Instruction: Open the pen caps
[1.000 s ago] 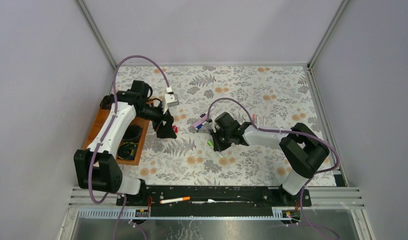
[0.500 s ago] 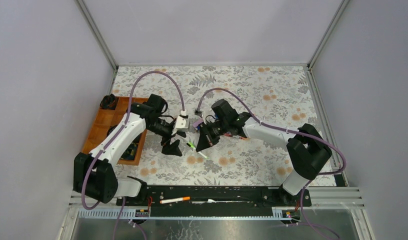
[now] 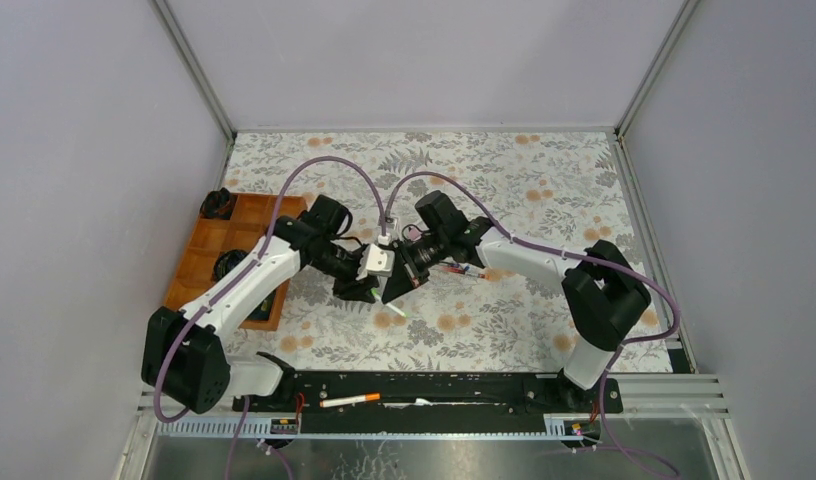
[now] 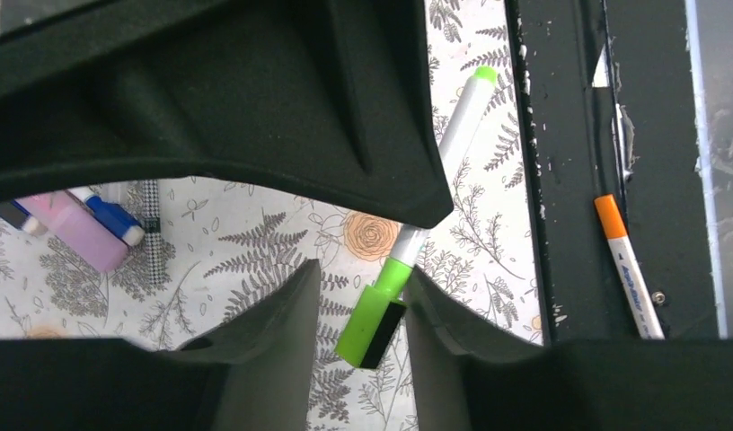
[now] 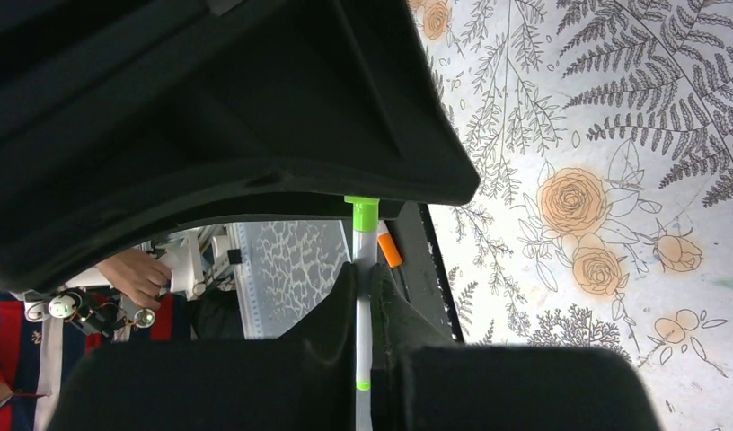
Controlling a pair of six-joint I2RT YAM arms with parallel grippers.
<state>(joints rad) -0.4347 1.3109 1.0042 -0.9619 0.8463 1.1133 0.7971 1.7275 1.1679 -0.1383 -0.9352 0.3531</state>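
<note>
My right gripper (image 5: 365, 278) is shut on the white barrel of a pen (image 5: 364, 310) with green ends, holding it off the table near the middle (image 3: 395, 310). The pen's green cap (image 4: 374, 319), with a black flat side, sits between the fingers of my left gripper (image 4: 363, 274). The jaws stand partly apart: the right-hand finger (image 4: 435, 314) touches the cap, while a gap shows on the other side. In the top view the two grippers meet head to head, left gripper (image 3: 369, 290) against right gripper (image 3: 396, 288). The white barrel (image 4: 457, 135) runs away from the cap.
A wooden tray (image 3: 199, 250) lies at the left edge under my left arm. An orange-capped pen (image 3: 349, 400) rests on the black rail at the near edge. A pink highlighter (image 4: 75, 233) and a blue-capped pen (image 4: 111, 220) lie on the floral cloth, with more pens (image 3: 466, 270) beneath my right arm.
My left arm swung from the tray to the centre and its jaws narrowed around the green cap. My right arm lifted the pen and carried it left to meet it.
</note>
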